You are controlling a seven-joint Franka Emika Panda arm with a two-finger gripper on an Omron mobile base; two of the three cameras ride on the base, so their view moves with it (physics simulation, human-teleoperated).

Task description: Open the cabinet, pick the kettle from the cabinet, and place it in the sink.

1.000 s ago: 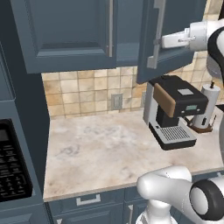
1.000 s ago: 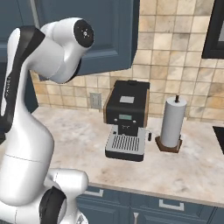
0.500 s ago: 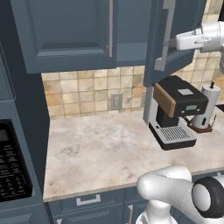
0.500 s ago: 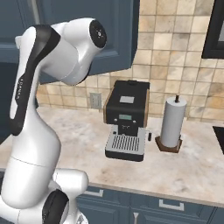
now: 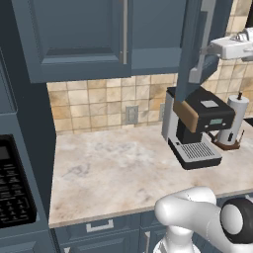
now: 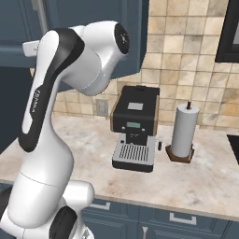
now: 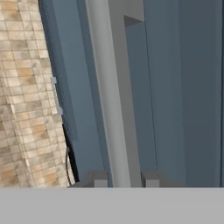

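Observation:
The cabinet (image 5: 74,34) hangs above the counter, its left door closed. Its right door (image 5: 191,29) stands swung out, almost edge-on in the left base view. My gripper (image 5: 206,50) reaches in from the right and is shut on that door's silver bar handle (image 5: 203,34). In the hand view the handle (image 7: 109,87) runs upward between my fingertips (image 7: 99,179), with the blue door panel (image 7: 175,87) behind it. The kettle is hidden from these views and the sink is out of view.
A black coffee machine (image 5: 197,123) stands on the beige counter (image 5: 113,168) right below the open door, with a white paper towel roll (image 5: 233,118) to its right. A black appliance (image 5: 12,192) sits at the far left. Blue drawers (image 6: 177,217) run under the counter.
The right door has swung further out and my hand has travelled right with its handle. The grip on the handle is unchanged.

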